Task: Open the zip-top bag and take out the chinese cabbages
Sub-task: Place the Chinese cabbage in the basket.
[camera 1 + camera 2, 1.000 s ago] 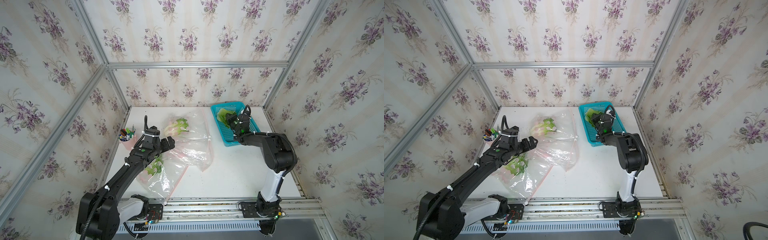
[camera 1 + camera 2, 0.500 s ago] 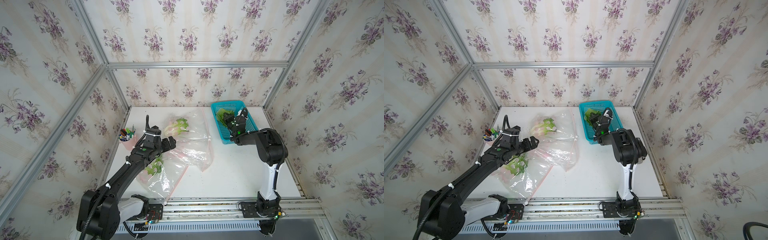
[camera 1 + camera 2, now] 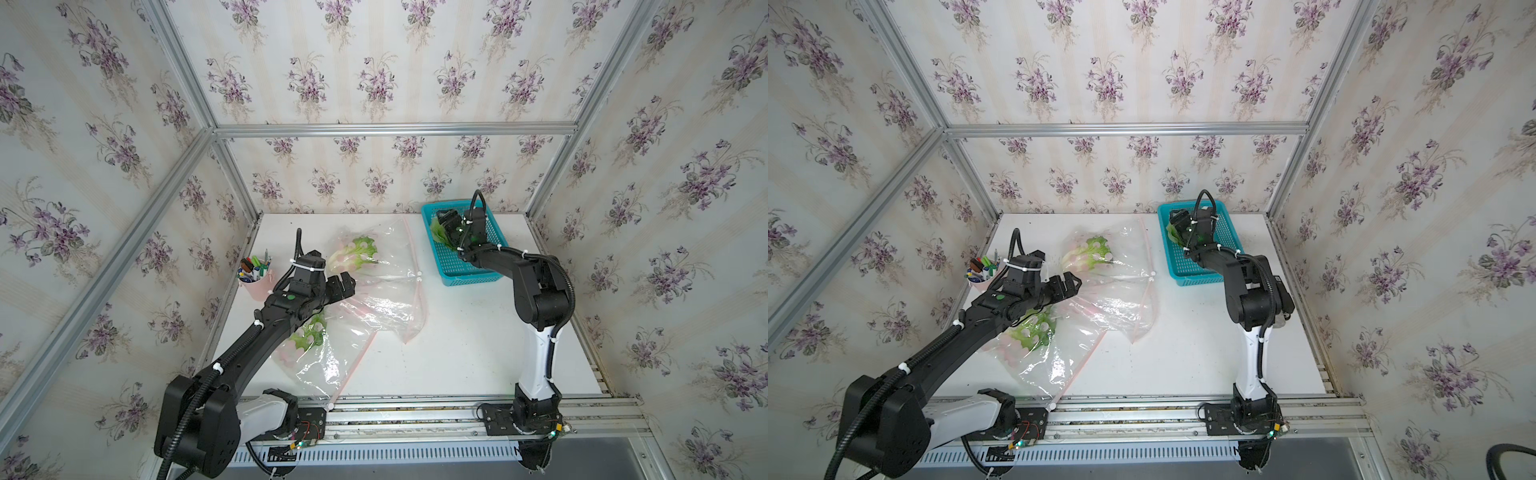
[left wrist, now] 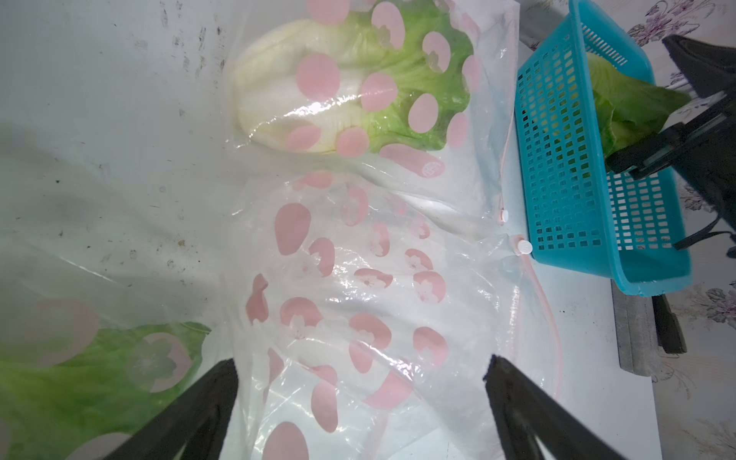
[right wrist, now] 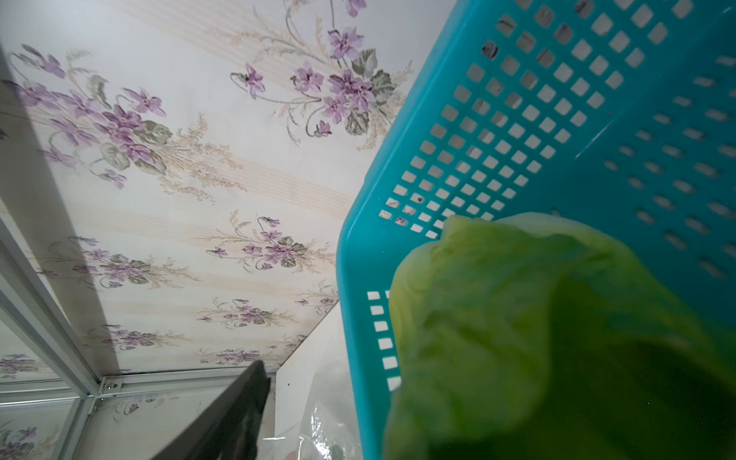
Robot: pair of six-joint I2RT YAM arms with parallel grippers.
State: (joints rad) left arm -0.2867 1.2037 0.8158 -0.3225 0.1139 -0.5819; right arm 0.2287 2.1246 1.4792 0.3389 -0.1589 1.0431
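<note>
Left claw [image 3: 347, 283] hangs over the table [image 3: 457, 353], jaws wide apart with nothing between them. Directly below it is a crumpled middle bag [image 3: 386, 309] with a pink petal print; nothing can be seen inside it.

Chinese cabbages, three in all:
- Far cabbage [image 3: 354, 257] lies inside the far bag [image 3: 390, 245], just beyond the left claw. Plastic lies over it.
- Near cabbage [image 3: 308, 337] lies inside the near bag [image 3: 328, 365] at the table's front. The left arm crosses above it and hides part of the leaves in both top views.
- Basket cabbage [image 3: 436, 233] is out of any bag, in the teal basket [image 3: 457, 279] at the back right.

Right claw [image 3: 448, 224] is down in the basket against that cabbage, and its body covers much of the cabbage from above. In the right wrist view one finger [image 5: 231, 414] stands clear of the leaf and the other is hidden behind the green, so the jaws are parted and not clamping.

A pink pen cup [image 3: 258, 282] stands at the table's left edge, apart from the bags.
</note>
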